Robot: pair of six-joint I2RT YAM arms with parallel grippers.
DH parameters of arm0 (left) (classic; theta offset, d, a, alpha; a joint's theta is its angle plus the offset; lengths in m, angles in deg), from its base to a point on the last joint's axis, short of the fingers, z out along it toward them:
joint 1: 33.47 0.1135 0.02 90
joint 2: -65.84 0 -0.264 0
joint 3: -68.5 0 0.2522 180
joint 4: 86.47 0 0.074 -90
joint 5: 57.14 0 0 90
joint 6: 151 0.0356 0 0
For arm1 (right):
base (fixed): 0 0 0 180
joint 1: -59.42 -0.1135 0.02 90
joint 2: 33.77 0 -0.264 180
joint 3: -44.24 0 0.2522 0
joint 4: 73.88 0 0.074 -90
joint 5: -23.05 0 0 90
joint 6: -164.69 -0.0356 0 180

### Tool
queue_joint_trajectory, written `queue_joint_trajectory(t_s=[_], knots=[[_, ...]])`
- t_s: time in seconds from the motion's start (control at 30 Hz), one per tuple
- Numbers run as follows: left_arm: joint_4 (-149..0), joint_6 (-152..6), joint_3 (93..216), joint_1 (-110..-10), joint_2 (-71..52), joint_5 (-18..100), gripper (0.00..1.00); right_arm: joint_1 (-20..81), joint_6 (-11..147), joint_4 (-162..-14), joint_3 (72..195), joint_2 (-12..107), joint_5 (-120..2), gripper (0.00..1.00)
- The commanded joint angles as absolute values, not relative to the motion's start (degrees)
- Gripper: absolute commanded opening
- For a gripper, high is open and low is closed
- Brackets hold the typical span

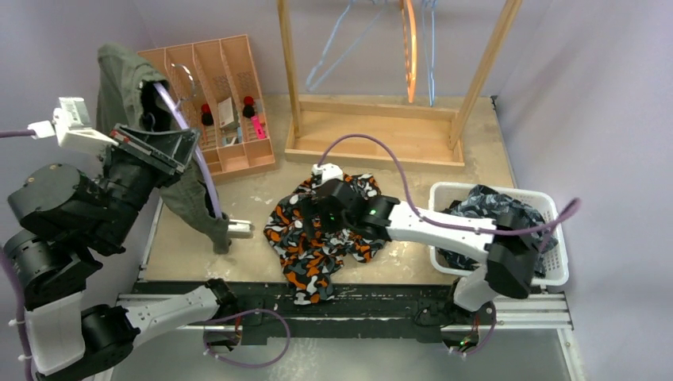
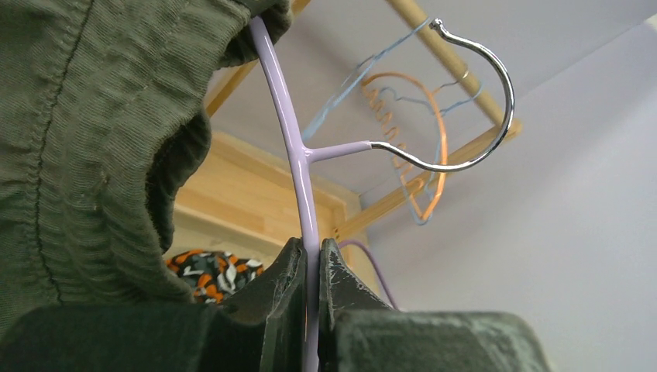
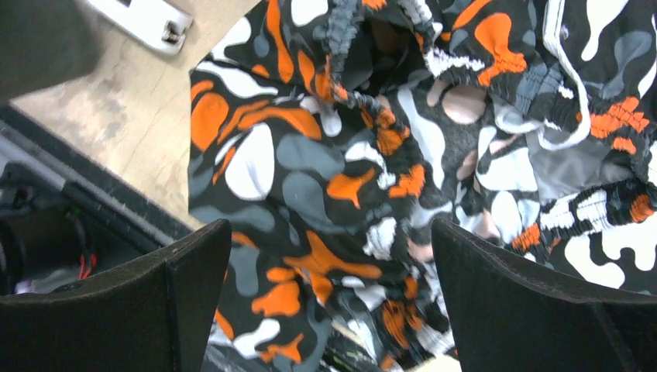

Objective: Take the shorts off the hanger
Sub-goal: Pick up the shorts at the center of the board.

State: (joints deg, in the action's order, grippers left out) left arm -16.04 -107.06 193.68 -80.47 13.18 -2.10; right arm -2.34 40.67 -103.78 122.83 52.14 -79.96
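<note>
Left end effector (image 2: pixel 311 249) pinching hanger (image 2: pixel 300 153), right one (image 3: pixel 329 232) spread

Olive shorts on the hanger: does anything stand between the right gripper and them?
Only a small white object does. The right gripper is open over the camouflage shorts; that object lies on the table between it and the olive shorts, which hang on the lilac hanger that the left gripper clamps.

Even, soft light — perhaps slight blur

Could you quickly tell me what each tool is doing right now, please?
Left tool: shut on the lilac hanger.
Right tool: open above the camouflage shorts.
</note>
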Motion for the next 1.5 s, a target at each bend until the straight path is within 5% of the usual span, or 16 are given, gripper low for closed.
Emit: queue_joint_trajectory(t_s=[0.0, 0.5, 0.67, 0.73, 1.47], knots=[[-19.3, -108.4, 187.4, -80.6, 15.5, -1.9, 0.00, -4.1, 35.2, -108.3, 130.0, 59.1, -92.1, 0.99], [-19.1, -111.9, 180.9, -80.5, 21.3, -2.3, 0.00, -3.6, 27.0, -110.5, 126.8, 80.8, -89.3, 0.94], [-18.7, -112.1, 181.8, -80.6, 21.6, -1.7, 0.00, -2.7, 22.6, -111.1, 123.1, 80.5, -91.0, 0.39], [-18.7, -112.0, 182.5, -80.6, 21.2, -1.0, 0.00, -2.7, 21.3, -112.1, 122.1, 77.2, -93.2, 0.02], [-37.3, -115.4, 177.1, -80.6, 15.7, 21.7, 0.00, 0.1, 17.3, -126.9, 121.9, 27.7, -104.2, 0.00]])
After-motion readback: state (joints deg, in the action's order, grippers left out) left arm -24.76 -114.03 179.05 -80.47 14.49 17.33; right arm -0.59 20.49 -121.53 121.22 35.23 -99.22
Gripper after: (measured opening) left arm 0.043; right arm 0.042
